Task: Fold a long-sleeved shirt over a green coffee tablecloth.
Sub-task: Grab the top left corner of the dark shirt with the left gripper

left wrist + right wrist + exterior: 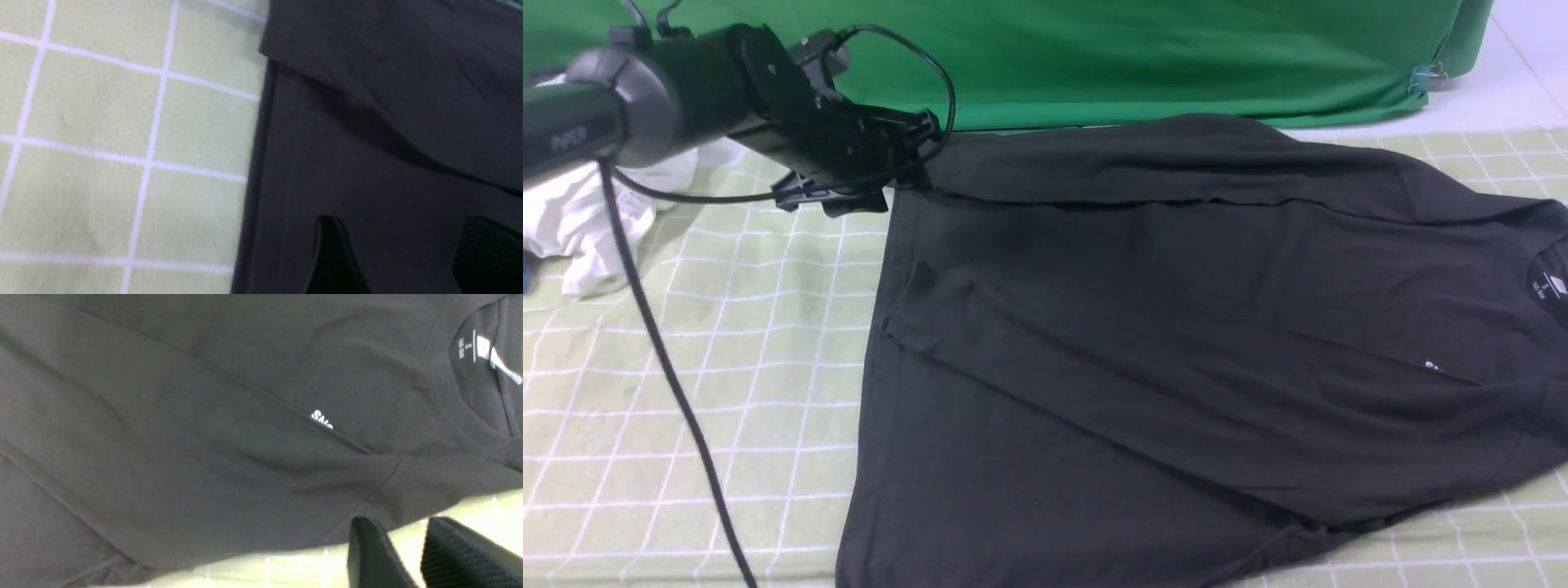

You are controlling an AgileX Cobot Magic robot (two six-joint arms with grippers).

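Note:
The black long-sleeved shirt [1176, 327] lies spread on the green coffee tablecloth [686, 367], collar to the right and hem to the left, with both sleeves folded in over the body. A scrap of white chest print [322, 419] and the neck label [482, 347] show in the right wrist view. My left gripper [907, 167] hovers at the shirt's far left corner; its fingers [331, 253] stand wide apart over the dark fabric [367, 163], holding nothing. My right gripper [396, 522] is open just past the shirt's near edge by the shoulder, with tablecloth [470, 506] showing between its fingers.
A crumpled white garment [580, 212] lies at the far left under the left arm. Plain deep-green fabric [1094, 57] hangs along the back, pinned by a blue clip [1421, 79]. The left arm's black cable [670, 376] trails down over the tablecloth.

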